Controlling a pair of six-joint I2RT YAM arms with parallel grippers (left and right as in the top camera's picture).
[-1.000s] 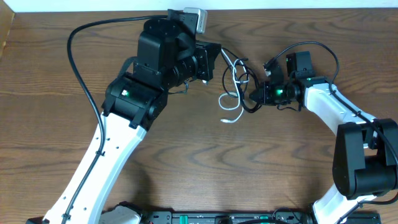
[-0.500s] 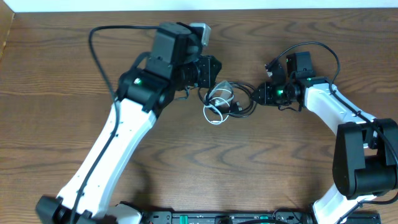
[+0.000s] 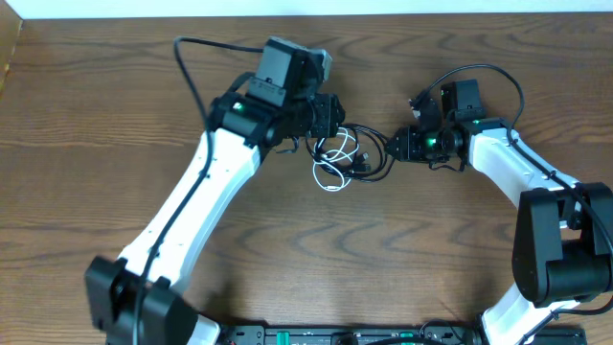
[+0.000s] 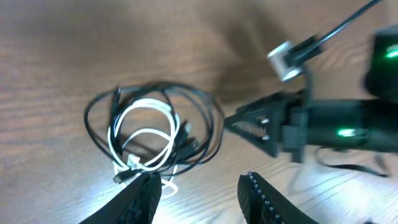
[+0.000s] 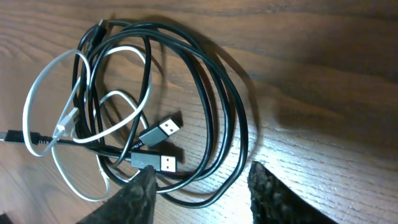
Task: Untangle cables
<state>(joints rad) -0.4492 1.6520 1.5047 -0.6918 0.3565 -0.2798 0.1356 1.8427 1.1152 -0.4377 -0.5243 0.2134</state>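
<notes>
The black cable (image 3: 375, 169) and the white cable (image 3: 329, 176) lie in one tangled heap on the table between my two grippers. In the left wrist view the white cable (image 4: 148, 106) coils inside the black cable's loops (image 4: 208, 112). My left gripper (image 3: 329, 117) (image 4: 200, 188) is open and empty, just behind the heap. My right gripper (image 3: 397, 147) (image 5: 202, 183) is open at the heap's right edge, with the outer black loops (image 5: 231, 99) lying between its fingertips. Two USB plugs (image 5: 163, 129) show there, and the white cable (image 5: 38, 93) lies at the left.
The wooden table (image 3: 431, 249) stretches out bare in front of the heap. The thick black wires of both arms (image 3: 187, 43) arch over the back of the table. My right gripper also shows in the left wrist view (image 4: 264, 123), facing the heap.
A second ago the cables were loosely bunched between the grippers; now they lie gathered in a compact heap. My left arm has lowered its gripper. The right arm has not moved.
</notes>
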